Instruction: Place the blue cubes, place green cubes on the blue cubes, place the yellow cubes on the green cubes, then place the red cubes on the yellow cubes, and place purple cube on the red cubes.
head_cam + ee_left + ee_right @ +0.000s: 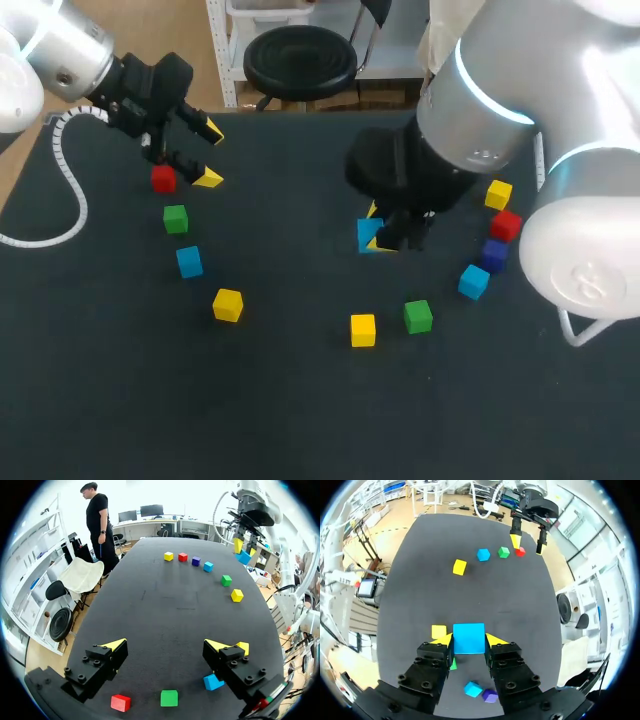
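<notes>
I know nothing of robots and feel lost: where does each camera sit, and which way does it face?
Head view: fixed above and behind the robot, looking down on the table; both arms show, left gripper and right gripper.
Left wrist view: on the left wrist, looking along the open left gripper across the table.
Right wrist view: on the right wrist, looking along the right gripper, shut on a blue cube.
Shared: each wrist view shows the other arm's gripper opposite.

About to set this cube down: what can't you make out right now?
- Head view: held blue cube partly hidden behind the right gripper.
- Right wrist view: green cube nearly all hidden under the right jaws.
- Left wrist view: yellow cube half hidden behind the left jaws.
</notes>
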Motion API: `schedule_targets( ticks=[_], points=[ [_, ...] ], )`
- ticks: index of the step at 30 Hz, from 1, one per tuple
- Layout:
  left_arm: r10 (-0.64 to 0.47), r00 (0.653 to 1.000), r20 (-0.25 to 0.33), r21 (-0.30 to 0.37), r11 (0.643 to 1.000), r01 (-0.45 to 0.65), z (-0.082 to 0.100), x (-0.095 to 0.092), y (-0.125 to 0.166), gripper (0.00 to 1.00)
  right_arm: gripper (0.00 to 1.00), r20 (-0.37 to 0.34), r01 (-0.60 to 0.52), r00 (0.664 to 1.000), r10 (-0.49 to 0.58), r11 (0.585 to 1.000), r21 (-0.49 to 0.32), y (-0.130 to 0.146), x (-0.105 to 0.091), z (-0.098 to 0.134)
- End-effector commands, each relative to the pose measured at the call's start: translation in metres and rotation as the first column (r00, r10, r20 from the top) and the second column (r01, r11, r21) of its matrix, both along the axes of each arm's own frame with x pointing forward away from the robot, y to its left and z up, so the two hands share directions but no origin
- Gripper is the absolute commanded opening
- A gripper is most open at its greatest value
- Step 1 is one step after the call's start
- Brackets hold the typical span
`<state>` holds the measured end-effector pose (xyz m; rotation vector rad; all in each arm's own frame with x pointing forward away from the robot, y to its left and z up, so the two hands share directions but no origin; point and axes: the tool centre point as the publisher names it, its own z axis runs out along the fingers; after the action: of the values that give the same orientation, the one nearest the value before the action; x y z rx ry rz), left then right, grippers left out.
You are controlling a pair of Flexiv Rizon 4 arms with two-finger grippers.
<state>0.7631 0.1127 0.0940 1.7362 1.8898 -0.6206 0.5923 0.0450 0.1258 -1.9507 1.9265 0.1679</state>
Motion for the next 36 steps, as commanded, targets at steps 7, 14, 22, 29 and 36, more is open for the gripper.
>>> schedule_targets(
  ticks=[7, 14, 22, 29, 36],
  points=[
    [0.002, 1.0, 0.002, 0.0, 1.0, -0.002, 0.0, -0.001, 0.0, 1.0, 0.0, -0.084, -0.056, 0.995, 0.058, 0.998, 0.031, 0.012, 0.052, -0.024],
    [0.002, 1.0, 0.002, 0.0, 1.0, -0.002, 0.0, -0.001, 0.0, 1.0, 0.0, -0.146, -0.041, 0.988, 0.044, 0.999, 0.028, 0.013, 0.058, -0.03],
    [0.002, 1.0, 0.002, 0.0, 1.0, -0.002, 0.0, -0.001, 0.0, 1.0, 0.0, -0.158, -0.022, 0.987, 0.024, 1.0, 0.017, 0.015, 0.057, -0.049],
    [0.002, 1.0, 0.002, 0.0, 1.0, -0.002, 0.0, -0.001, 0.0, 1.0, 0.0, -0.149, -0.012, 0.989, 0.014, 1.0, 0.011, 0.014, 0.058, -0.048],
    [0.002, 1.0, 0.002, 0.0, 1.0, -0.002, 0.0, -0.001, 0.0, 1.0, 0.0, -0.149, -0.012, 0.989, 0.014, 1.0, 0.011, 0.014, 0.058, -0.048]
  ],
)
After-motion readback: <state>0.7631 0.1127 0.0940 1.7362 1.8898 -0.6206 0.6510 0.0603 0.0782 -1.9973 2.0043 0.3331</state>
